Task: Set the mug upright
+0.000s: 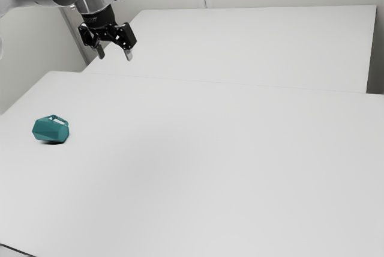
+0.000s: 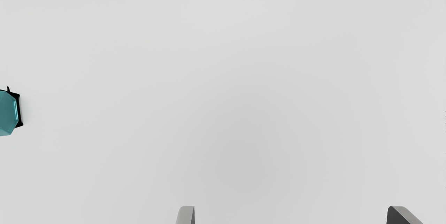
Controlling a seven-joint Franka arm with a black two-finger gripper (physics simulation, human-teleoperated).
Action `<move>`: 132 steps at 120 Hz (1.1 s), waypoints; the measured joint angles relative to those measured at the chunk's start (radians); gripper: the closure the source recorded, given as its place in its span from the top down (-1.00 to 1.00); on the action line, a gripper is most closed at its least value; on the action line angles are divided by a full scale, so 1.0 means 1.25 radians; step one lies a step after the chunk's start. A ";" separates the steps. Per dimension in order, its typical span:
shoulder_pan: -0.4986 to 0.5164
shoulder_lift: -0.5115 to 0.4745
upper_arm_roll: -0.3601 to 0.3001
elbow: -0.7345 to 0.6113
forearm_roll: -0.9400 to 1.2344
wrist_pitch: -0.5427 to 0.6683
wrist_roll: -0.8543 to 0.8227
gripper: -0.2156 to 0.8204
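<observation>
High above the table, at the exterior view's upper left, my gripper (image 1: 114,56) hangs open with nothing between its fingers. The teal faceted mug (image 1: 50,130) lies on its side on the table, at the exterior view's left, with its handle turned up. It is well apart from the gripper and lower down. In the wrist view, part of the mug (image 2: 7,112) is cut off by the picture's edge, off to one side of my open gripper (image 2: 291,213), whose two fingertips stand wide apart.
The white tabletop (image 1: 210,167) spreads below the arm. Behind it is another large pale surface (image 1: 252,47), with light walls around. A thin dark line crosses the exterior view's bottom left corner.
</observation>
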 joint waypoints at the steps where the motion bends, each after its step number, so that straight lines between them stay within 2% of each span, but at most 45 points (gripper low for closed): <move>1: -0.001 0.000 0.000 0.000 0.000 0.000 0.000 0.58; 34: -0.012 0.000 -0.002 0.000 0.011 0.017 -0.001 0.58; 76: 0.014 -0.010 0.001 -0.044 -0.002 0.035 -0.004 0.58; 107: 0.149 0.033 0.000 -0.081 -0.052 0.074 0.009 0.58; 132: 0.243 0.074 0.000 -0.083 -0.099 0.102 0.095 0.58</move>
